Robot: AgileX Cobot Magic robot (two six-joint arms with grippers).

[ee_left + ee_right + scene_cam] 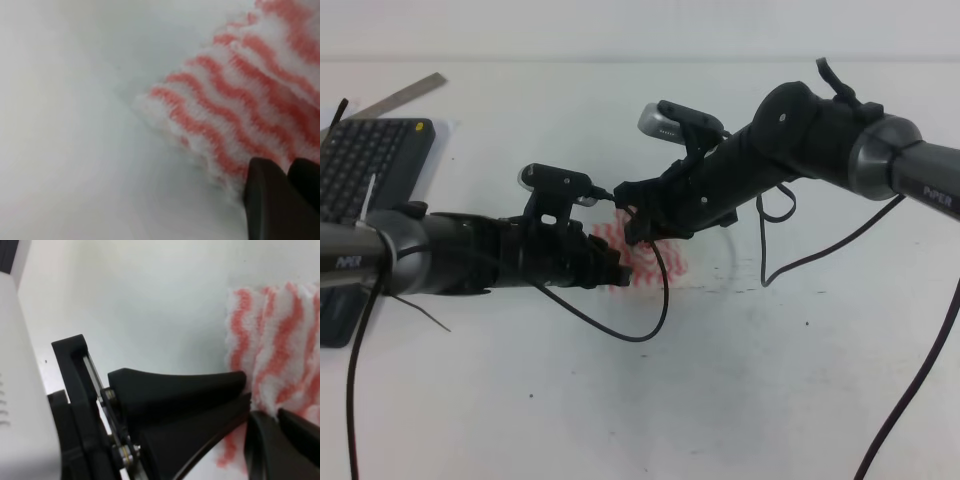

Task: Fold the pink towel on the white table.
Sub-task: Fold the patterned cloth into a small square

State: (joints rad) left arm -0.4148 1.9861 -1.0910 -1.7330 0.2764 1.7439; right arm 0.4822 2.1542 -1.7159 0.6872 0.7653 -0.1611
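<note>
Two black robot arms meet over the middle of a white table [740, 380], both reaching down onto a small pink towel [665, 262], white with wavy pink-red stripes. The arms hide most of it from above. At the far left edge sit a dark grey keyboard [365, 165] and a metal ruler [400, 97].

The left gripper [285, 175] shows two dark fingertips close together at the towel's edge, seemingly pinching cloth, with the striped fabric bunched up beside them. The right gripper [247, 402] has its fingers drawn nearly together at the towel's border, apparently nipping it, though the contact point is partly hidden.

This looks like a late stage of a fold: both edges held, cloth already laid over. The next move likely calls for drawing the left arm back from the towel while the other arm stays in place, leaving the cloth lying on the table.
</note>
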